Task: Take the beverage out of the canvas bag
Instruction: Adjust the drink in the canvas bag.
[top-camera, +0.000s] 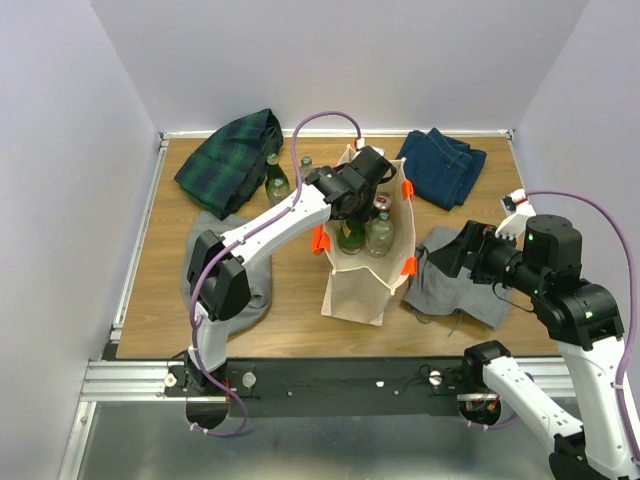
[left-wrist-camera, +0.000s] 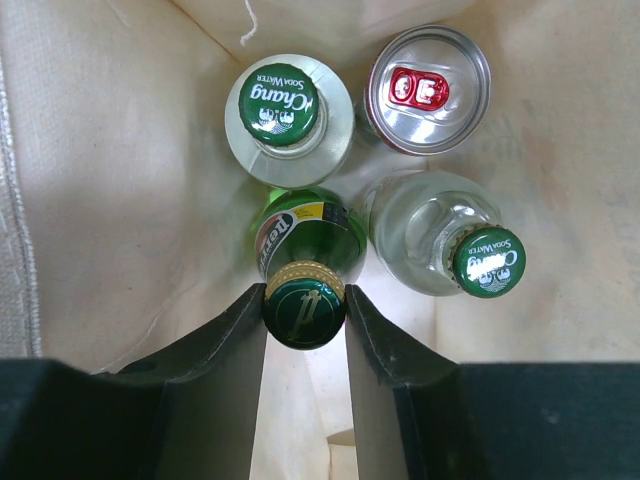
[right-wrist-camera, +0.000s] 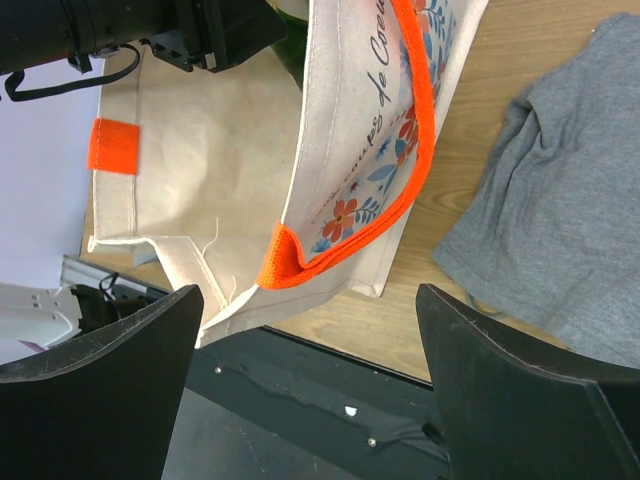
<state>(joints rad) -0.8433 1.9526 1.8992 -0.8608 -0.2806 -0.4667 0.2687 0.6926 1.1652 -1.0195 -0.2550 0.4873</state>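
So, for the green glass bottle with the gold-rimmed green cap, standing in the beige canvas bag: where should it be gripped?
Grip the green glass bottle at its neck, just under the cap, coming straight down from above. It stands upright, and the canvas bag wall and the neighbouring clear bottle shut off its sides. The left gripper is pinched on that cap.

Bottles (top-camera: 378, 232) mostly hidden inside canvas bag (top-camera: 355, 285); right fingers (right-wrist-camera: 110, 390) cropped at edge.

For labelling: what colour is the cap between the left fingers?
The cap is dark green with a gold edge; left wrist view.
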